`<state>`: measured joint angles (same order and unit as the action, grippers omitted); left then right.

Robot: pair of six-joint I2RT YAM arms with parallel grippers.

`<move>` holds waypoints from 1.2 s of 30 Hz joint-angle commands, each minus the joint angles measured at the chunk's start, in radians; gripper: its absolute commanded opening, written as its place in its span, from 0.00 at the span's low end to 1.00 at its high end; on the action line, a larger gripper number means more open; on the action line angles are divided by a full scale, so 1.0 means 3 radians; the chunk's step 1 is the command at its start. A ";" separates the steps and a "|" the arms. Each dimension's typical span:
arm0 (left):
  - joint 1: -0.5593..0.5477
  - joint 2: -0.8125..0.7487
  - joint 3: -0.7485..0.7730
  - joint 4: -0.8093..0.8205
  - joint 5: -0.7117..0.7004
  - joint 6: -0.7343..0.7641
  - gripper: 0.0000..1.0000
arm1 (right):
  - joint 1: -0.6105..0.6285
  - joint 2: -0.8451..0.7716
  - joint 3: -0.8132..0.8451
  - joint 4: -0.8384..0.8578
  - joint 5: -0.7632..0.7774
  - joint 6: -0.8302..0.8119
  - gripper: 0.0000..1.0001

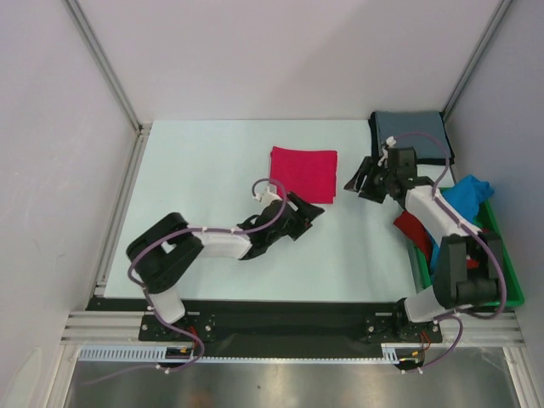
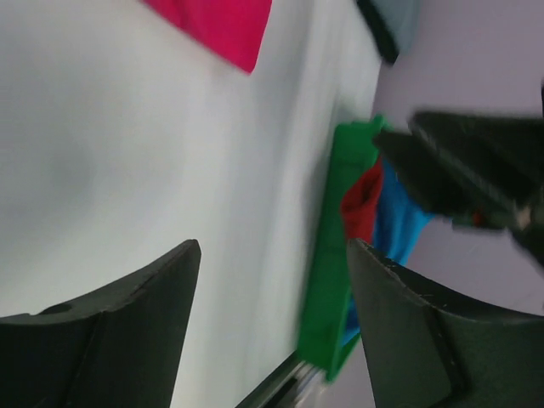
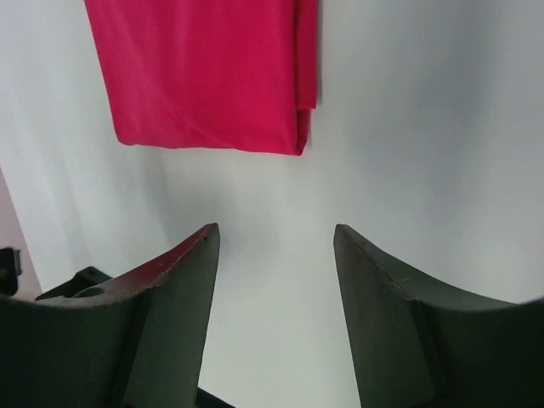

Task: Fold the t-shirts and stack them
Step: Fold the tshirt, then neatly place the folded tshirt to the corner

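Note:
A bright pink-red t-shirt [image 1: 303, 173] lies folded into a square at the table's middle; it also shows in the right wrist view [image 3: 204, 72] and the left wrist view [image 2: 219, 25]. A grey-blue t-shirt [image 1: 410, 133] lies folded at the back right. A bright blue shirt [image 1: 465, 197] and a darker red one [image 1: 414, 229] lie crumpled in the green tray [image 1: 508, 276]. My left gripper [image 1: 311, 212] is open and empty just in front of the pink-red shirt. My right gripper [image 1: 359, 184] is open and empty just right of that shirt.
The green tray stands at the table's right edge beside the right arm. White walls and metal frame posts enclose the table. The left half of the table is bare white surface.

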<state>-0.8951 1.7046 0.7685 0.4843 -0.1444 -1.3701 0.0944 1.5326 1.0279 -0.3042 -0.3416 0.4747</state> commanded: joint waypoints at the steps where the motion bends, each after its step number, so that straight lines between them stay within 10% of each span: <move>1: -0.0002 0.0442 0.0383 -0.0346 -0.0429 -0.1070 0.75 | 0.0018 -0.0480 0.0137 -0.0110 0.0555 -0.0018 0.63; 7: -0.0023 0.1006 0.0905 -0.0607 -0.0592 -0.1768 0.71 | 0.0018 -0.1007 0.0337 -0.0367 0.1338 0.0038 0.67; 19: -0.0099 0.1313 0.1498 -0.1440 -0.1461 -0.2658 0.62 | -0.0008 -0.1401 0.0235 -0.0280 0.1302 0.0059 0.66; 36: -0.0166 0.1891 0.2148 -0.1880 -0.1503 -0.3236 0.59 | 0.0023 -0.1534 0.0204 -0.0269 0.1307 0.0059 0.66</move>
<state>-0.9379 2.2105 1.4029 0.0387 -0.5842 -2.0041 0.0971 1.0740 1.0882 -0.3992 0.0303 0.4961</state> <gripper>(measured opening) 0.597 0.657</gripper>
